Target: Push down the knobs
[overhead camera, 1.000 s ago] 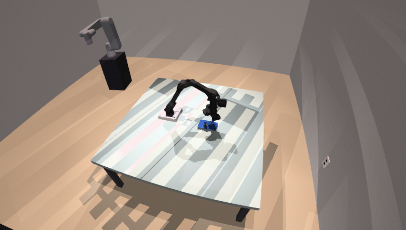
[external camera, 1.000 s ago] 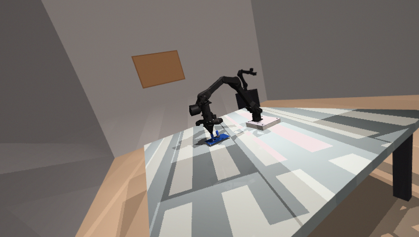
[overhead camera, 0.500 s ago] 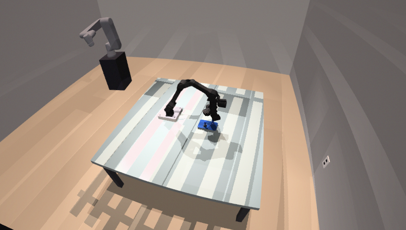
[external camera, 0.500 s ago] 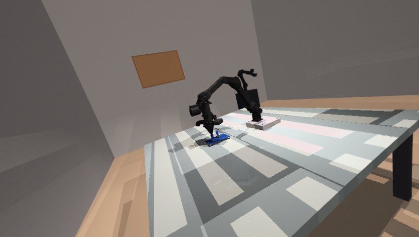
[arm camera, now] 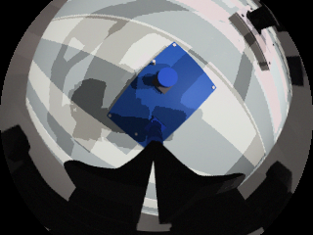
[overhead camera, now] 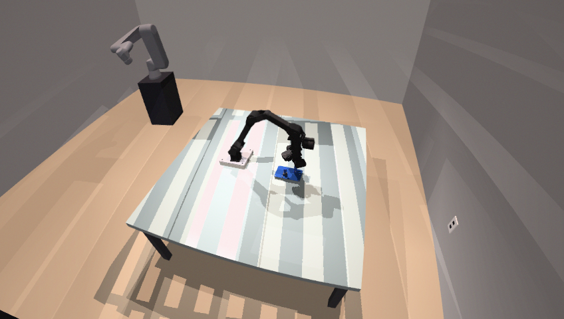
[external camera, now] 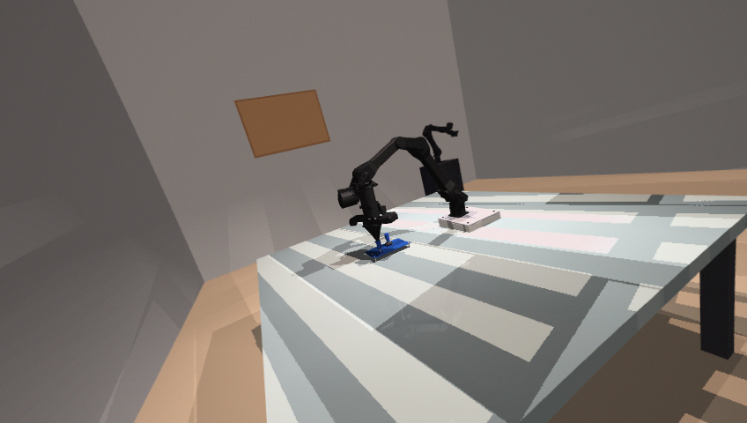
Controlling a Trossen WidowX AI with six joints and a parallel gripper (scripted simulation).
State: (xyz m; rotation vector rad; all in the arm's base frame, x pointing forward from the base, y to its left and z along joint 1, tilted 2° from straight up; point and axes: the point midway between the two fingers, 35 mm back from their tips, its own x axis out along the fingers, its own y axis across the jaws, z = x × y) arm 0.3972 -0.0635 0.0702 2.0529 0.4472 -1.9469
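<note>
Jaws: pinched shut on nothing; the gripper (overhead camera: 299,166) (external camera: 377,240) (arm camera: 155,144) points down at the near knob (external camera: 378,244) (arm camera: 155,129).
Board (overhead camera: 281,172) (external camera: 396,246) (arm camera: 188,93): middle of the wrist picture.
Far knob (external camera: 387,236) (arm camera: 167,76): a sideways bump could snap its pot.
Near knob: pushing crooked could break its pot.
Table edge (external camera: 589,361): curves round the left, right and bottom of the wrist picture.
Room: upward looks open.

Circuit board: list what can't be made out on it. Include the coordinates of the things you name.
- Knob under the gripper (external camera: 378,241) (arm camera: 155,143): wrist view, its top hidden by the fingertips.
- Other knob's (arm camera: 167,77) seating: wrist view, its own cap covers it.
- Legs under the circuit board (overhead camera: 281,170) (external camera: 395,246) (arm camera: 193,100): top view, board hides them.
</note>
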